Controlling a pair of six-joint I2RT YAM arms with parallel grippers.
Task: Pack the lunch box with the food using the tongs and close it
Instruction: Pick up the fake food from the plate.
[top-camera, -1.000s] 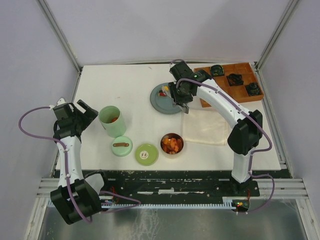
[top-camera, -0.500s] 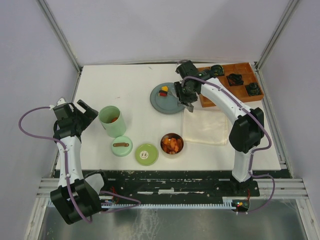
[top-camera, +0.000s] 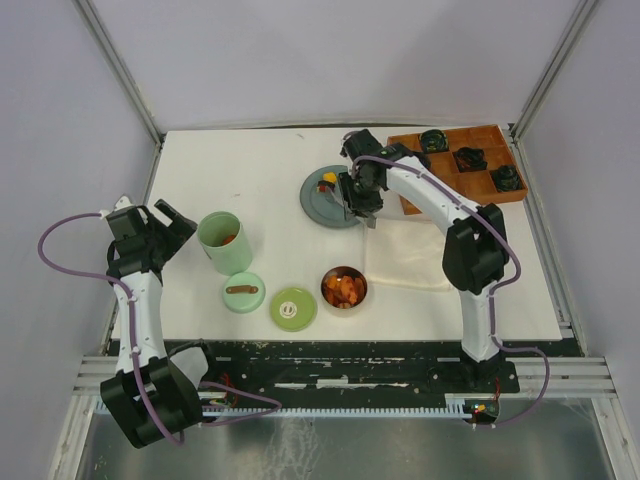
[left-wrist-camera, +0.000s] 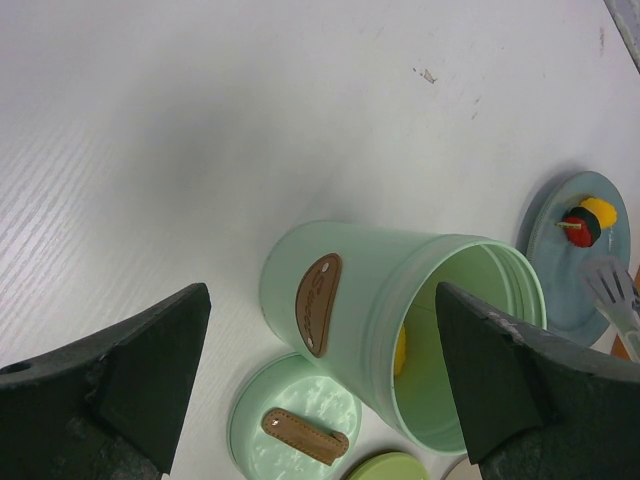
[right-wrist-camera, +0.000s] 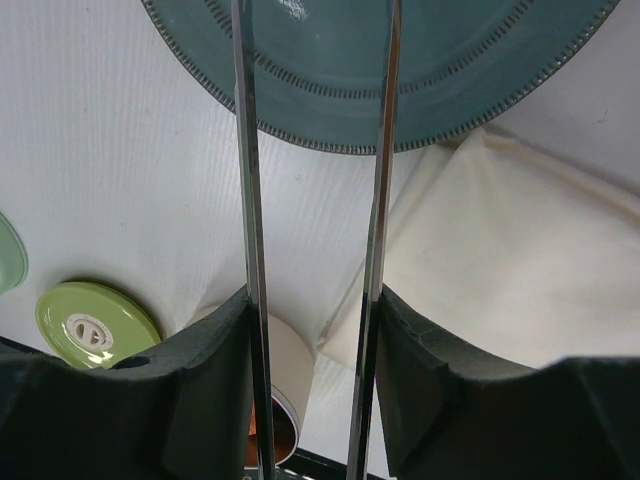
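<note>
The lunch box's mint-green canister (top-camera: 223, 240) stands open with a yellow piece of food (left-wrist-camera: 400, 350) inside. Its brown-handled lid (top-camera: 243, 292) lies flat beside the lime-green lid (top-camera: 293, 309). The steel bowl (top-camera: 344, 287) holds orange food. A yellow, red and black bite (top-camera: 327, 181) sits on the grey-blue plate (top-camera: 318, 205). My right gripper (top-camera: 360, 195) holds the silver tongs (right-wrist-camera: 247, 200), whose two arms reach over the plate; the tongs' tip (left-wrist-camera: 610, 290) hovers near the bite. To the canister's left, my left gripper (top-camera: 170, 222) is open and holds nothing.
A folded cream cloth (top-camera: 415, 250) lies right of the plate, under my right arm. The compartmented wooden tray (top-camera: 470, 165) with dark objects sits at the back right. The table's left edge runs close behind my left gripper.
My right gripper swung right with the tongs, then back left over the plate, and its elbow drew in toward the table's middle. The left arm has not moved.
</note>
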